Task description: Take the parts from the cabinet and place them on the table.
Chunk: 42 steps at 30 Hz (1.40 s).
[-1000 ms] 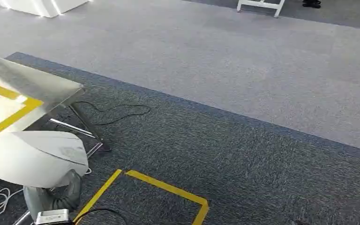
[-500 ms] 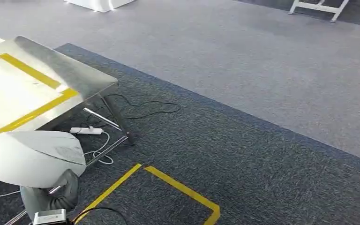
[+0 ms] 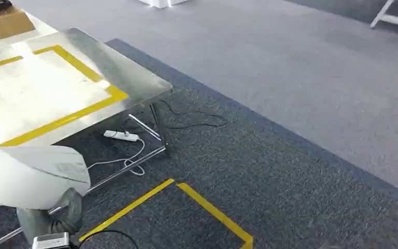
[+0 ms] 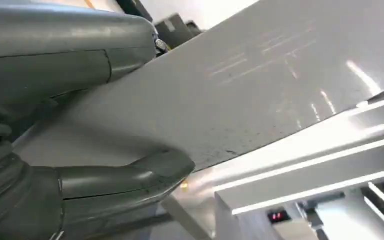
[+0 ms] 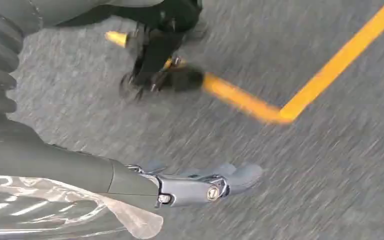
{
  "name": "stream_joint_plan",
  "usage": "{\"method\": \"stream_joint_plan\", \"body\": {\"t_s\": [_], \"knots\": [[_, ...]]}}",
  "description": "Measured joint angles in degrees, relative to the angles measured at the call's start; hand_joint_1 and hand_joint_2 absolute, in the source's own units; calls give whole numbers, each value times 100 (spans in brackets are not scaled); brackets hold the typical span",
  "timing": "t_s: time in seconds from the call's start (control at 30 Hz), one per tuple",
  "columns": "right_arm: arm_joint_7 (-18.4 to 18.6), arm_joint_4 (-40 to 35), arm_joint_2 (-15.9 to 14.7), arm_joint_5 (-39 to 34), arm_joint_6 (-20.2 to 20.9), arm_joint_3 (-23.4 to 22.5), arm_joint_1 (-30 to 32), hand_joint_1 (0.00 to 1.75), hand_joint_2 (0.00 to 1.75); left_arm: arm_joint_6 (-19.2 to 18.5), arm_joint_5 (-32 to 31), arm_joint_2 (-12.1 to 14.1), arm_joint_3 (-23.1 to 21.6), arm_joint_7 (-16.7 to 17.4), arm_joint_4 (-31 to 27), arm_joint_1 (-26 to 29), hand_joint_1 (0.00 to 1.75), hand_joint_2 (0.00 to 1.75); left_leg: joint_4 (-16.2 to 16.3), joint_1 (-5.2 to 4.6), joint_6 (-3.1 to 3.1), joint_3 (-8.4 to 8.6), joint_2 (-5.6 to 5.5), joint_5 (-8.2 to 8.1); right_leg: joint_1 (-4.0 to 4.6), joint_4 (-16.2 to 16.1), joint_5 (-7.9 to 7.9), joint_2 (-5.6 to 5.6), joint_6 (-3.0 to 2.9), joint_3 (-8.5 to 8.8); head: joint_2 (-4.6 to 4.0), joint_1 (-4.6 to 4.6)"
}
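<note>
A large white curved part sits at the lower left of the head view, and my left hand grips it from beneath. In the left wrist view the thumb presses one face of the pale panel and the fingers clamp the other face. The steel table, marked with a yellow tape rectangle, stands just beyond the part. My right hand hangs over the carpet with one finger stretched out. Clear plastic film lies against it, and I cannot tell whether the hand holds it.
A white power strip and loose cables lie on the dark carpet under the table's near corner. Yellow tape marks an angle on the floor. A brown box sits on the table's far side. Open carpet stretches to the right.
The camera has swung left, so the table fills more of the picture and the power strip has come into sight. The left hand still holds the white part at the same spot in the frame.
</note>
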Motion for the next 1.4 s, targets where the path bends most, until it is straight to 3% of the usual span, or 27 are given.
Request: {"method": "stream_joint_plan", "body": {"t_s": [0.03,0.1,0.13,0.17,0.27,0.3,0.33,0.43,0.47,0.53,0.6,0.63,0.67,0.7,0.77,0.83,0.93,0.97,1.0,1.03,1.1,1.13,1.2,1.27,1.3,1.33,1.4], "knots": [[2,0,0,0,15,0,3,0,175,2,2,-22,11,-2,0,-17,175,175,1,8,25,-1,-51,-6,-3,490,-200,129,7,-273,2,21],[4,-7,0,0,9,-13,45,0,175,0,0,-37,24,-7,2,-17,175,175,2,1,65,12,-145,-36,3,1455,-496,221,31,-874,2,26],[7,-11,0,0,11,-15,58,0,175,0,0,-44,35,-6,7,-18,175,175,2,0,63,29,-198,-52,2,1621,-447,227,36,-1042,2,33],[9,-11,0,0,11,-20,66,0,175,-2,0,-46,44,-7,9,-18,175,175,4,2,54,62,-245,-73,1,1517,-252,227,36,-1067,2,24],[7,-22,0,-2,17,-28,61,0,175,-2,0,-61,55,-7,11,-20,175,175,15,22,-15,221,-349,-188,-23,121,683,295,42,-554,2,37],[11,-20,0,-2,22,-33,57,0,175,-2,0,-68,59,-9,13,-29,175,175,47,-24,-61,206,-378,-240,-20,-72,616,410,43,-460,2,39],[13,-24,0,-11,37,-48,48,0,175,-4,-2,-74,59,-22,20,-57,175,175,75,-20,-86,180,-417,-278,-31,-194,523,400,-45,-325,2,37],[66,-28,-4,-4,61,-68,48,0,175,-4,-50,-101,57,-109,94,-154,175,175,55,-4,-140,185,-457,-288,-18,-182,509,360,-150,-327,2,37],[83,-28,-4,18,68,-74,45,0,175,-4,-72,-122,57,-131,109,-173,175,175,118,1,-169,198,-389,-339,-40,-205,505,325,-183,-297,2,35],[81,-48,-4,66,81,-103,56,0,175,-4,-76,-146,57,-164,122,-220,175,175,746,17,-244,-106,-242,-641,-37,-206,449,275,-260,-234,2,-26],[72,-59,-13,120,87,-122,59,0,175,-4,-57,-151,57,-166,133,-210,175,175,1687,44,-277,-644,-218,-968,-24,-205,386,212,-282,-181,2,-26],[68,-68,-15,138,94,-149,60,0,175,-4,-57,-151,57,-166,140,-200,175,175,1938,52,-285,-833,-217,-969,-20,-205,353,186,-279,-145,2,-24],[63,-77,-15,164,98,-175,62,0,175,-4,-44,-151,59,-166,142,-188,175,175,1894,54,-278,-868,-216,-819,-15,-205,315,163,-276,-96,2,-24],[63,-85,-15,188,103,-197,60,0,175,-4,-39,-151,57,-166,142,-184,175,175,1582,53,-256,-781,-214,-520,-9,-205,268,142,-268,-34,2,-24],[57,-94,-15,205,105,-203,58,0,175,-4,-37,-155,57,-170,140,-185,175,175,601,33,-163,-421,-153,135,0,-209,171,107,-229,109,2,-24],[59,-96,-13,219,111,-216,54,0,175,-5,-48,-166,57,-188,144,-189,175,175,316,-55,-74,-254,6,72,22,-220,100,74,-163,100,2,-30],[55,-107,-13,275,105,-230,27,0,175,-7,-81,-181,61,-216,144,-185,175,175,230,-71,-49,-247,-87,-10,18,-291,77,-56,-87,222,2,-22],[55,-112,-15,302,103,-232,9,0,175,-7,-85,-195,61,-221,144,-182,175,175,141,-2,-28,-161,-110,14,2,-282,20,-28,-49,192,2,-20],[46,-120,-20,306,103,-234,-9,0,175,-4,-85,-212,61,-229,144,-186,175,175,109,5,-15,-114,-122,11,7,-134,-48,98,-34,141,2,-4],[42,-118,-15,315,107,-234,-18,0,175,-4,-85,-227,63,-240,144,-201,175,175,104,7,13,-101,-134,-5,9,215,-190,172,-25,-50,2,4],[42,-122,-22,321,100,-247,3,0,175,-7,-85,-240,63,-245,146,-193,175,175,105,1,54,-83,-199,-41,1,1209,-499,221,6,-667,2,11],[39,-127,-24,323,96,-251,17,0,175,-7,-85,-243,70,-256,146,-192,175,175,106,1,56,-71,-249,-58,3,1536,-531,222,21,-927,2,9],[37,-136,-24,345,92,-260,45,0,175,-7,-98,-245,72,-300,146,-188,175,175,107,11,34,-12,-373,-101,-7,1328,-139,225,33,-1009,2,9],[29,-138,-24,382,87,-273,54,0,175,-7,-140,-262,79,-332,146,-186,175,175,110,32,-19,80,-505,-158,-31,377,497,304,44,-656,2,13],[28,-138,-22,400,87,-282,55,0,175,-7,-155,-273,79,-352,146,-188,175,175,113,36,-55,81,-554,-191,-74,12,595,589,65,-492,2,15],[22,-138,-22,411,87,-289,58,0,175,-7,-164,-280,81,-369,146,-199,175,175,171,4,-94,69,-632,-224,-92,-173,497,699,38,-394,2,13],[24,-140,-22,428,87,-299,59,0,175,-9,-179,-297,87,-407,146,-186,175,175,131,37,-153,34,-738,-183,-51,-126,479,585,-43,-355,2,9]]}}
